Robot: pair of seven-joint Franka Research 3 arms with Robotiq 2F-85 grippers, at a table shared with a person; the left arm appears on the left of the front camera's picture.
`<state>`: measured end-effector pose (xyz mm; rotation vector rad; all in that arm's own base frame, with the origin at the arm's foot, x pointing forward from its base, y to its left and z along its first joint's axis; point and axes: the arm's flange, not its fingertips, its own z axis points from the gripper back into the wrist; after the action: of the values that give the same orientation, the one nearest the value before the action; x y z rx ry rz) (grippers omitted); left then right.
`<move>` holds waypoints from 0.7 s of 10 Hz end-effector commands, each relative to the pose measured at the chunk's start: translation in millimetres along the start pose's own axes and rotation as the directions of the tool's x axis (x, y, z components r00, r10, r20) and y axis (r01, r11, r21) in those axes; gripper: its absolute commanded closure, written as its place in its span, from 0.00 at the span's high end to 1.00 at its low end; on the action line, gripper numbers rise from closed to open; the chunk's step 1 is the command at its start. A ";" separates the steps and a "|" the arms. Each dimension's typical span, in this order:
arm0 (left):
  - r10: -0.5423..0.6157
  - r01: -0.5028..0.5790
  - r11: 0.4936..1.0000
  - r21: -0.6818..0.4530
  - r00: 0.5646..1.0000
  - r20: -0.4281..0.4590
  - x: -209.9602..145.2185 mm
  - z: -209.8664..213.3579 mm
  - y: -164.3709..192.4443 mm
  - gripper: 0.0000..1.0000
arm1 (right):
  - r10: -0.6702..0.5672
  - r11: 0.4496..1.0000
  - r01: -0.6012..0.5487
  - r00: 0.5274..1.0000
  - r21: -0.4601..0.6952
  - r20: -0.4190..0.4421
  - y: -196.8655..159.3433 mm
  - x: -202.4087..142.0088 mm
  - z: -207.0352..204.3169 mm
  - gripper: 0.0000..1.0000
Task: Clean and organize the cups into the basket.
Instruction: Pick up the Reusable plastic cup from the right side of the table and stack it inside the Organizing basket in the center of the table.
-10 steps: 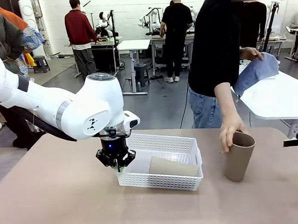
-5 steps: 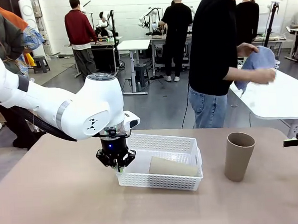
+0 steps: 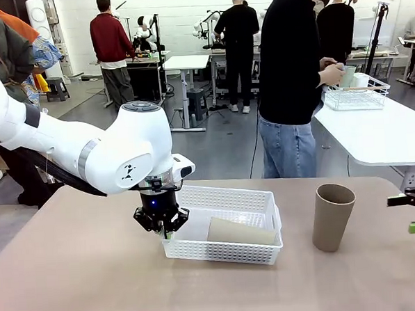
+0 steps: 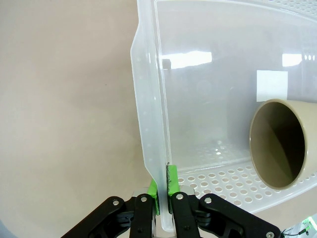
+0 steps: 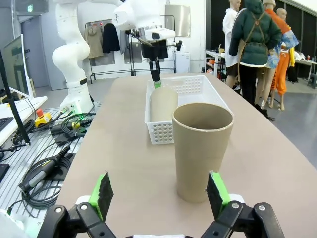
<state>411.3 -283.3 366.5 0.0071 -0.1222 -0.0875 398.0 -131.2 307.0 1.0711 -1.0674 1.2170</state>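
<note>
Front view first: the left end effector (image 3: 164, 232) comes straight down in the lower middle of the frame and is clamped tight on the left end wall of the white lattice basket (image 3: 230, 250), right by its near corner. One brown cup (image 3: 241, 231) lies on its side inside the basket, along the near wall. The second brown cup (image 3: 332, 216) stands upright to the right of the basket, with a clear gap between them. The right end effector (image 3: 409, 213) pokes in at the right edge with its jaws wide apart, holding nothing, short of the upright cup. The tan surface (image 3: 82, 280) has lots of free room across the whole bottom and left of the frame. Behind its far edge a person (image 3: 290, 74) stands turned toward a white side table (image 3: 387, 135) in the upper right, holding what looks like a pale mint cup (image 3: 347, 76), hard to be sure.

Left wrist view: the green pads (image 4: 172, 179) at the bottom centre pinch the thin basket wall between them. Bare surface is on the left, and the lying cup's open mouth faces the camera at the right edge.

Right wrist view: the two pads sit far apart at the bottom, and the upright cup stands in the centre beyond them, touching neither. The basket lies behind it. Cables (image 5: 44, 168) trail at the lower left, off the surface's edge.
</note>
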 end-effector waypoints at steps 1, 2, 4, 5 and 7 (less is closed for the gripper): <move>-0.006 0.006 1.000 -0.006 1.000 0.015 0.2 2.2 -0.6 0.00 | -0.038 0.999 0.038 0.999 0.010 -0.031 -31.4 -13.3 -27.5 1.00; -0.006 0.006 1.000 -0.006 1.000 0.015 0.2 2.2 -0.6 0.00 | -0.055 0.998 0.055 0.997 0.011 -0.050 -40.0 -20.4 -38.6 1.00; -0.006 0.006 1.000 -0.006 1.000 0.015 0.2 2.2 -0.6 0.00 | -0.094 0.995 0.095 0.991 0.009 -0.097 -55.7 -33.9 -53.8 1.00; -0.006 0.006 1.000 -0.006 1.000 0.015 0.2 2.2 -0.6 0.00 | -0.106 0.994 0.107 0.989 -0.003 -0.103 -62.0 -39.6 -58.3 1.00; -0.006 0.006 1.000 -0.006 1.000 0.015 0.2 2.2 -0.6 0.00 | -0.119 0.993 0.119 0.987 -0.007 -0.109 -70.4 -46.5 -63.9 1.00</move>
<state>411.2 -283.3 366.4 0.0071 -0.1221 -0.0875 459.5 -83.6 246.6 1.0472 -0.9012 1.2024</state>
